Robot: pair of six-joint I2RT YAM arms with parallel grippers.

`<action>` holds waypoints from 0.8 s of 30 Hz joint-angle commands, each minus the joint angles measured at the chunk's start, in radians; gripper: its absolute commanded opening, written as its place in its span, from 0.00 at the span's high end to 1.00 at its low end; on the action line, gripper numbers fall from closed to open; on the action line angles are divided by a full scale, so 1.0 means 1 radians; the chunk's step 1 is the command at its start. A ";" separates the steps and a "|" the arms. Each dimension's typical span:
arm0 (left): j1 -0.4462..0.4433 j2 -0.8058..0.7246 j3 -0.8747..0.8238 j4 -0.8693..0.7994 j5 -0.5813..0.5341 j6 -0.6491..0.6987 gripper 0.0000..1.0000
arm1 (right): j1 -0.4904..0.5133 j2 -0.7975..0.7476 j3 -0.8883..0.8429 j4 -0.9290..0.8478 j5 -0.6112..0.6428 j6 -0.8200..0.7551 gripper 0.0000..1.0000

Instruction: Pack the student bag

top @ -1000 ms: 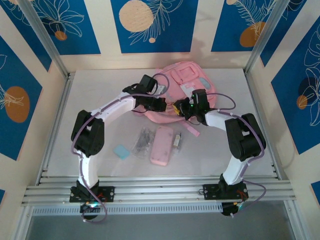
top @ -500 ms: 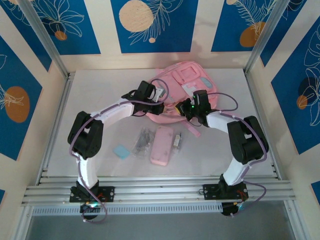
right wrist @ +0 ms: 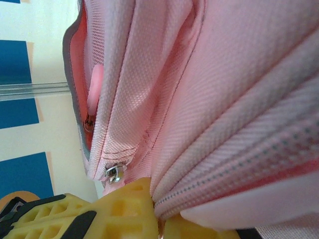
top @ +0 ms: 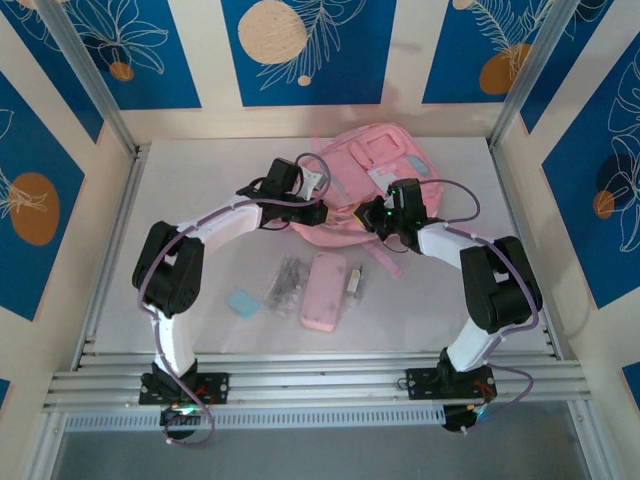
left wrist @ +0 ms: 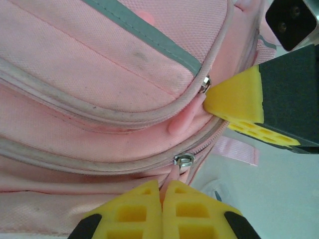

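Pink student bag [top: 375,170], zipper pull [left wrist: 174,175] in closed left end effector [left wrist: 162,191], fabric [right wrist: 224,99] in closed right end effector [right wrist: 157,213].

No text, number, brand or sign can be read. The pale patch [top: 378,150] on the bag [top: 345,165] is too small in the top view to show any lettering. The wall panels [top: 300,50] carry only drawn leaves and round shapes. The wrist views show plain pink fabric and zips on the bag, with no label to make out.
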 commanded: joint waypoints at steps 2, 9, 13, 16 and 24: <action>-0.023 0.010 -0.025 0.055 -0.004 -0.063 1.00 | -0.004 -0.029 0.033 -0.008 -0.078 -0.043 1.00; -0.025 0.066 0.007 0.007 -0.055 -0.041 1.00 | -0.005 -0.030 0.027 0.002 -0.068 -0.029 1.00; -0.033 0.098 0.071 -0.063 -0.060 -0.010 0.72 | -0.002 -0.023 0.025 0.015 -0.060 -0.016 1.00; -0.043 0.124 0.119 -0.109 -0.073 0.024 0.65 | 0.003 -0.014 0.026 0.027 -0.059 -0.008 1.00; -0.059 0.202 0.260 -0.284 -0.109 0.138 0.67 | 0.006 -0.003 0.025 0.038 -0.057 0.000 1.00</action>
